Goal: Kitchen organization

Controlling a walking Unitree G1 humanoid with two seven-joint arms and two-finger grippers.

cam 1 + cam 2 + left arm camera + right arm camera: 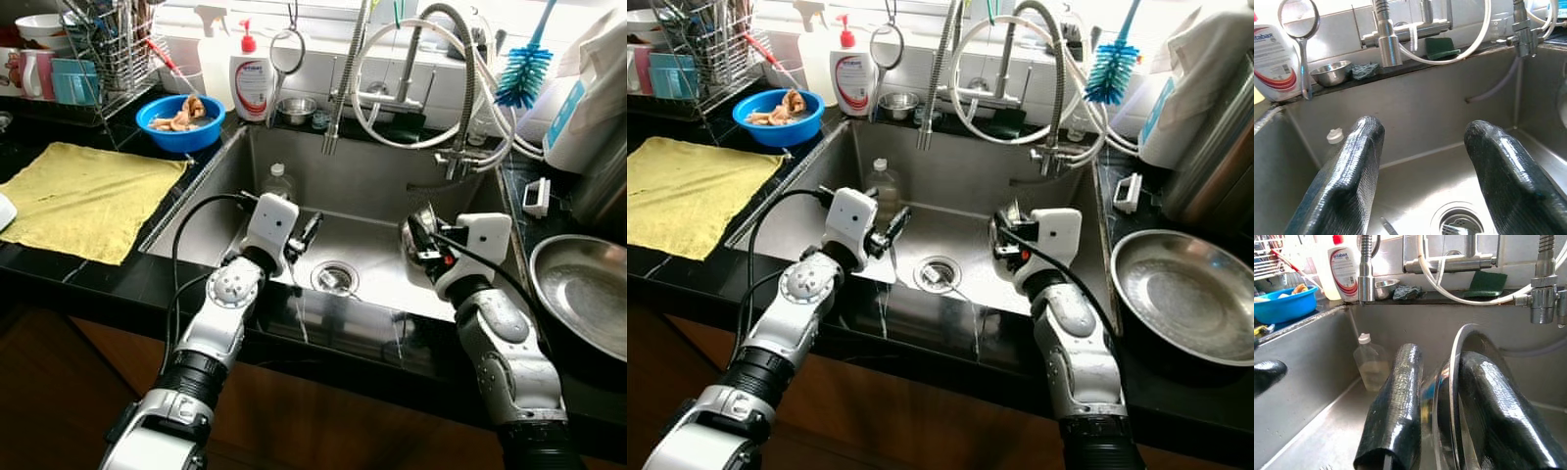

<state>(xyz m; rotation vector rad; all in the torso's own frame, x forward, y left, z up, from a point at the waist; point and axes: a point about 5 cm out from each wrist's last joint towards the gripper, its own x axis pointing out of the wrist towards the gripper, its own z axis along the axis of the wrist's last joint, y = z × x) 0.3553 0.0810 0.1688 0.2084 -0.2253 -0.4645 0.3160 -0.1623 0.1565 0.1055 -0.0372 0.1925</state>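
Both arms reach into sink (216, 211). Right gripper (1442, 426) clamps rim of steel bowl (1469, 382), held on edge. Left gripper (1422, 181) hovers above drain (334, 278), fingers spread, empty.

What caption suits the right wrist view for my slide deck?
Right claw grips a steel bowl by its rim above the sink, a plastic bottle behind.
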